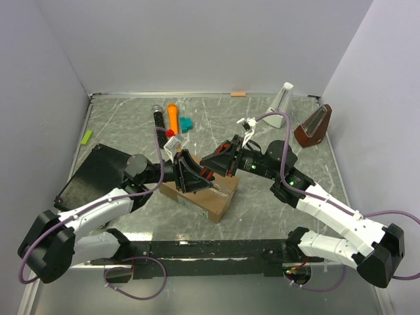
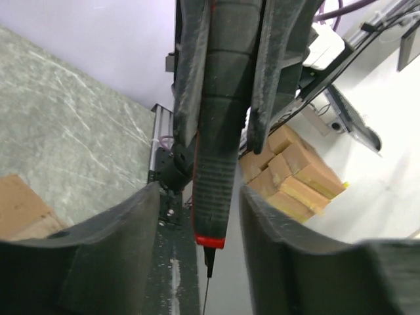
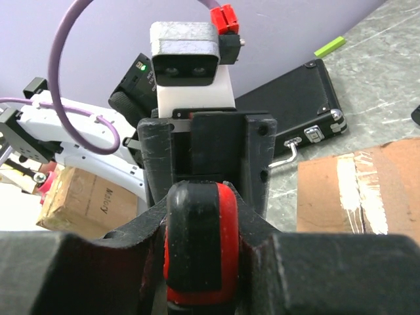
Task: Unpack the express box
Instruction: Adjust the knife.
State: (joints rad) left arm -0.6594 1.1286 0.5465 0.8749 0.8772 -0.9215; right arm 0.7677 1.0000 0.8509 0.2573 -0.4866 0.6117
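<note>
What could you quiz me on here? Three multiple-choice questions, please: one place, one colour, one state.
1. Where is the black case relative to the express box? A. left of it B. right of it C. on it
2. What colour is the small strip beyond the case? A. green B. red C. blue
3. The box's flaps are A. torn off B. shut C. standing open
1 A: the top view shows it left. 2 A: bright green. 3 B: tape crosses the flat top.
</note>
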